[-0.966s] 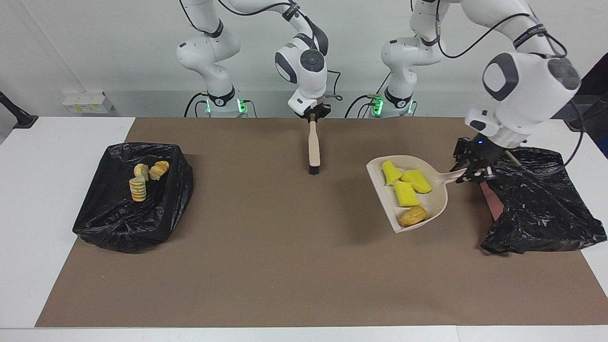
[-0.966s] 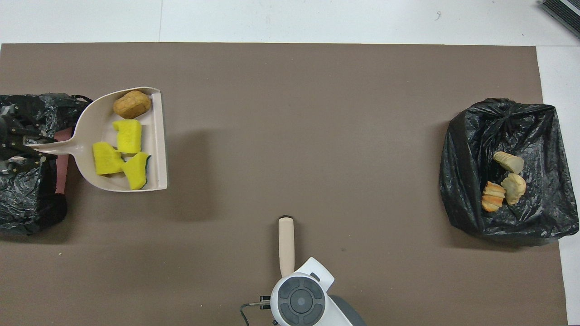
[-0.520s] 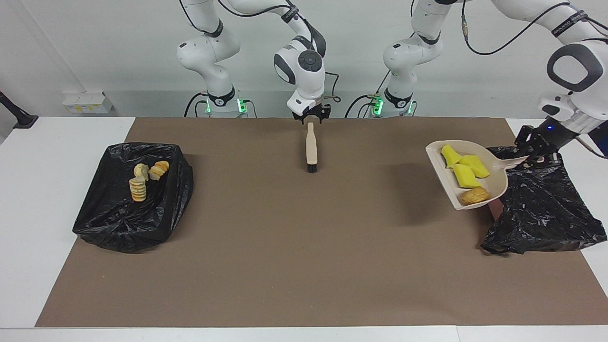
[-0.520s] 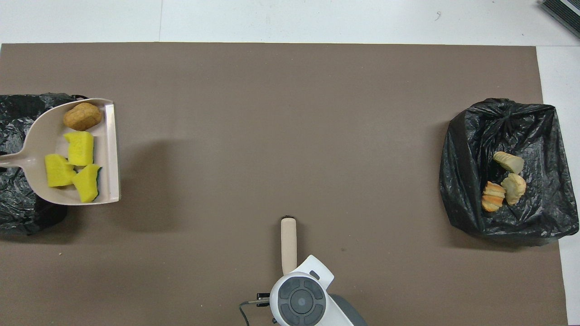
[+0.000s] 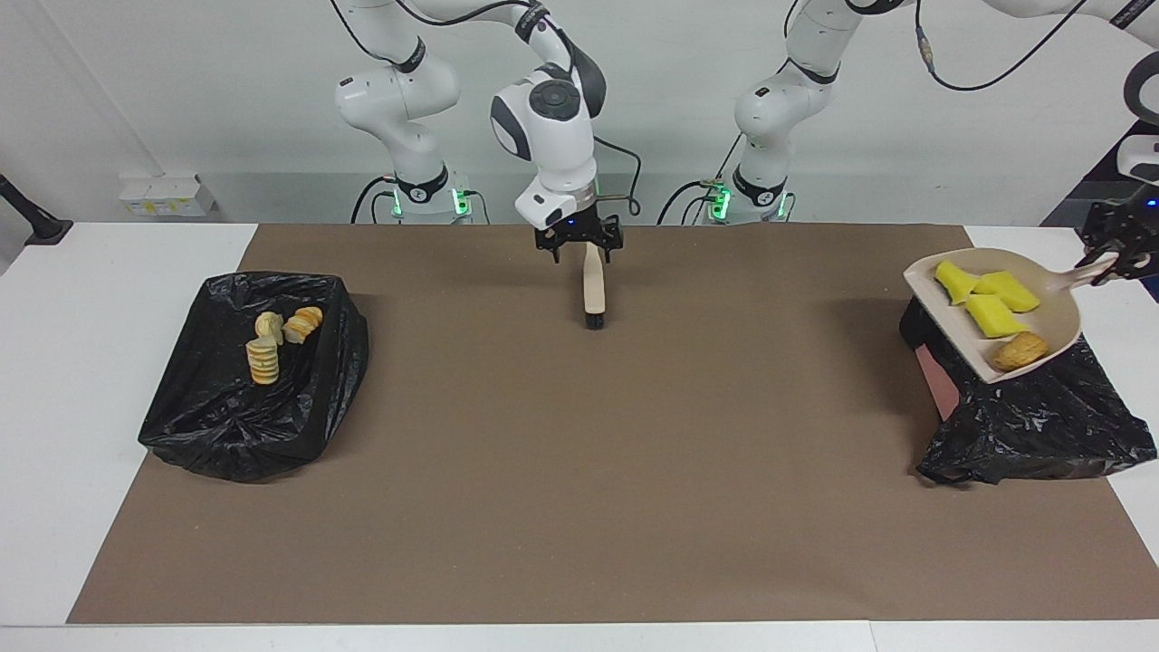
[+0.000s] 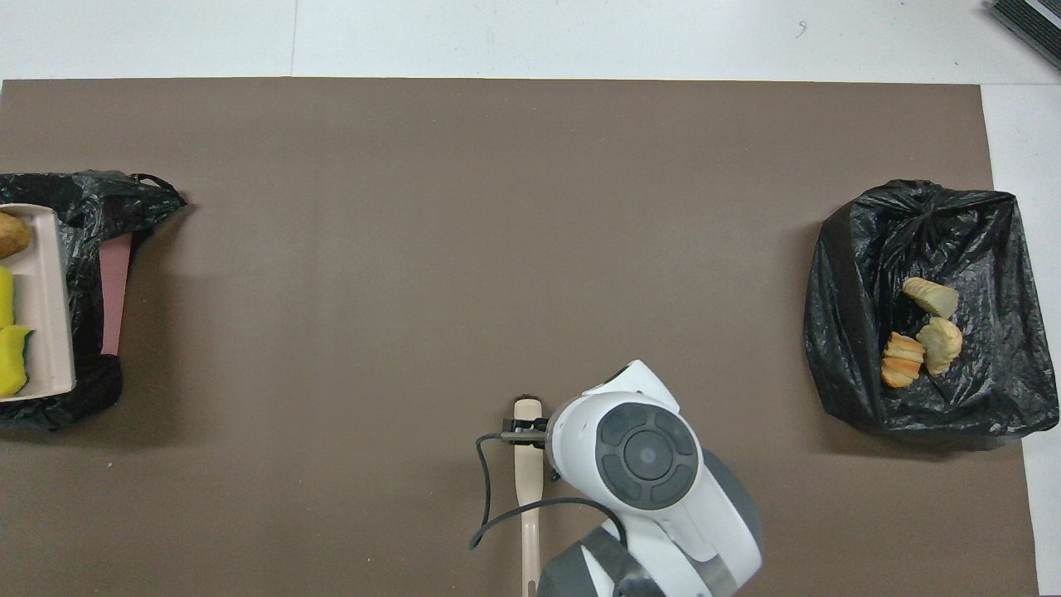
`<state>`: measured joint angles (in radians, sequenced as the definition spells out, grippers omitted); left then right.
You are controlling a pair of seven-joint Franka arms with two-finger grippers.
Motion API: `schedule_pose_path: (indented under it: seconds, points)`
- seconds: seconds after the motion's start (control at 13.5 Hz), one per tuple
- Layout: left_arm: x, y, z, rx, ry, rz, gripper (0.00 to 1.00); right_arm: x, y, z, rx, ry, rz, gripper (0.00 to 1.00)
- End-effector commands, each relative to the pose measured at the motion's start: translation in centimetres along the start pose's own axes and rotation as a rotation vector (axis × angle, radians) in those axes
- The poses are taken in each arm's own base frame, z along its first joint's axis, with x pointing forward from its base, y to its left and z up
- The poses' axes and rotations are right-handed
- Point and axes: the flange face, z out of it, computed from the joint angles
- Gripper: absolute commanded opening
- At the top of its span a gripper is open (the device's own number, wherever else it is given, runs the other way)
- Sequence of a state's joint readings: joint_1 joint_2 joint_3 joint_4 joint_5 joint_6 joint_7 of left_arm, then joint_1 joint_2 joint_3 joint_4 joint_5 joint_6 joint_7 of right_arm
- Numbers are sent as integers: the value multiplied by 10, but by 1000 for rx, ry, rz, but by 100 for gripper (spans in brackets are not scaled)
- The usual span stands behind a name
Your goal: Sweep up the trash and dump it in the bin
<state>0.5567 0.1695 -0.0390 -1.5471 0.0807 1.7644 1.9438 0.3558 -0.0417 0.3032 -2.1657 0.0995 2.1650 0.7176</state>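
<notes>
Dustpan (image 5: 1041, 312) has travelled from the mat's edge to above the bin (image 5: 1032, 417).
Left gripper (image 5: 1115, 244) clamps its handle; right gripper (image 5: 579, 246), fingers wide, hangs above the released brush (image 5: 593, 285). Trash (image 5: 987, 312) aboard; early tilt risks spillage past the bin's edge.

Hidden and cut-off items

Dustpan (image 6: 50, 307): overhead edge crops all but its lip; sponges (image 6: 10, 369) and lump (image 6: 12, 235) only partly shown. Left gripper (image 5: 1119, 243): at the facing frame's edge, outside the overhead. Bin (image 5: 1032, 417): mouth covered by the dustpan. Brush (image 6: 525, 489): partly under the right arm overhead. Right gripper (image 5: 579, 246): mostly masked overhead.
</notes>
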Motion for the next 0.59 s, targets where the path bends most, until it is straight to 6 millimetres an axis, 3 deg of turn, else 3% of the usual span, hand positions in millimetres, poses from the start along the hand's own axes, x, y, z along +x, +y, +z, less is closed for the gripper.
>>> schedule_pose_path:
  seconds: [0.0,0.22,0.37,0.52]
  points:
    - [-16,-17,-9,-15,-140,55,0,33,22,-23,-63,65,-37,100]
    - [-11,-29,-13,10,-294,116,0,64,54,-34,-109,116,-73,100]
    - [5,-35,-10,9,-357,157,0,92,85,-52,-120,149,-42,100]
    - [21,-43,-9,2,-461,158,0,124,131,-81,-117,168,5,100]
